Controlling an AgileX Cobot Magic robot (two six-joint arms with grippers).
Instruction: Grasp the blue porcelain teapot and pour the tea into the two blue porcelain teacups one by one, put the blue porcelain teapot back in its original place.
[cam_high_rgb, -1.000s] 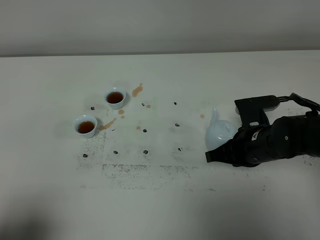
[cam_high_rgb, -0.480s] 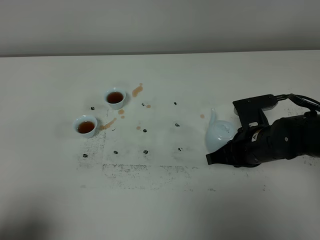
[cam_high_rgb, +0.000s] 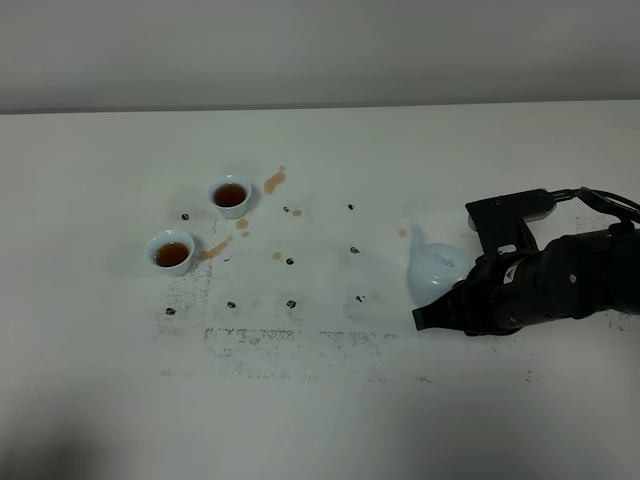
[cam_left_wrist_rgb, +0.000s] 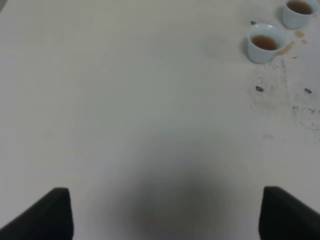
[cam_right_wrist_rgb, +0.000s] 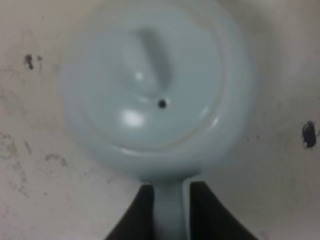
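Note:
The blue porcelain teapot (cam_high_rgb: 432, 272) is at the right of the table, spout toward the far left, low over or on the surface; I cannot tell which. My right gripper (cam_high_rgb: 462, 288) is shut on its loop handle. The right wrist view looks down on the lid (cam_right_wrist_rgb: 150, 95), with the handle (cam_right_wrist_rgb: 170, 210) pinched between the two black fingers (cam_right_wrist_rgb: 137, 215). The two blue porcelain teacups (cam_high_rgb: 230, 195) (cam_high_rgb: 171, 251) stand at the left, both holding brown tea. The left wrist view shows them too (cam_left_wrist_rgb: 264, 42) (cam_left_wrist_rgb: 299, 11). My left gripper (cam_left_wrist_rgb: 167, 215) is open and empty, far from them.
Brown tea spills (cam_high_rgb: 274, 181) lie beside the far cup and between the cups (cam_high_rgb: 215, 248). Small black dots (cam_high_rgb: 354, 250) and grey scuffing (cam_high_rgb: 290, 345) mark the white table. The right arm (cam_high_rgb: 560, 280) lies low across the table's right side.
The teapot has shifted slightly left and its spout has swung a little. The right arm has barely moved. The cups have not moved.

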